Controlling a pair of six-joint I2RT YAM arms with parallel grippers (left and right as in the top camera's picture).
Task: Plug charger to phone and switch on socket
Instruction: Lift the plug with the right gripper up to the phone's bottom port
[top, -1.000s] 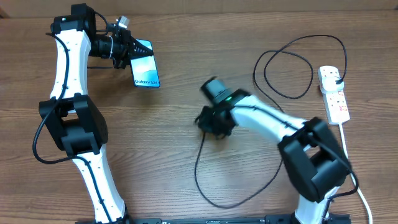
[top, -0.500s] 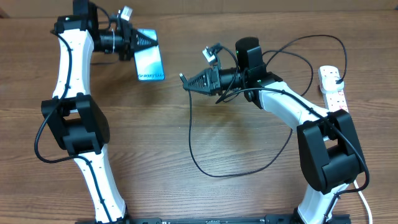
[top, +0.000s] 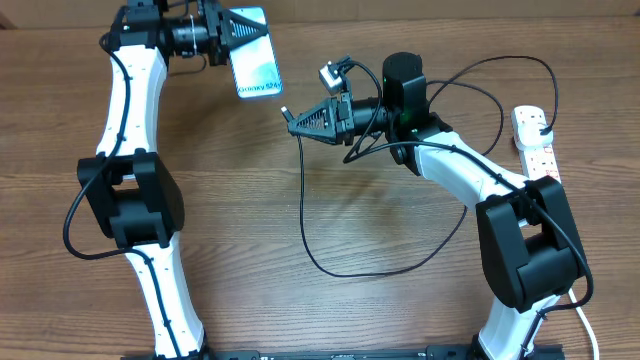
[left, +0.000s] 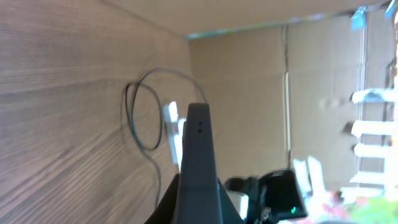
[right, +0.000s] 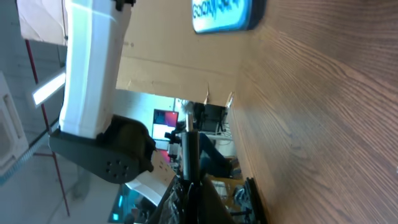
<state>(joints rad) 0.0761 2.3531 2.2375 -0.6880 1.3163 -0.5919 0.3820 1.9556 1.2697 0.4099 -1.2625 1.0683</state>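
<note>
My left gripper (top: 232, 30) is shut on the phone (top: 256, 62), a slim light blue screen with black edge, held in the air at the top left; in the left wrist view I see the phone edge-on (left: 198, 162). My right gripper (top: 298, 123) is shut on the charger's connector end (top: 287, 114), raised above the table and pointing left toward the phone, a gap between them. The thin black charger cable (top: 330, 265) loops down over the table and back to the right. The phone's end shows in the right wrist view (right: 224, 14). The white socket strip (top: 537, 152) lies at the right edge.
A loop of the black cable (top: 455, 110) lies near the socket strip, with a white charger block in its top outlet. The strip's thick white cord (top: 556, 230) runs down the right side. A cardboard wall stands behind the table.
My left gripper has lifted the phone up and to the right. My right gripper has edged left with the connector, narrowing the gap to the phone.
</note>
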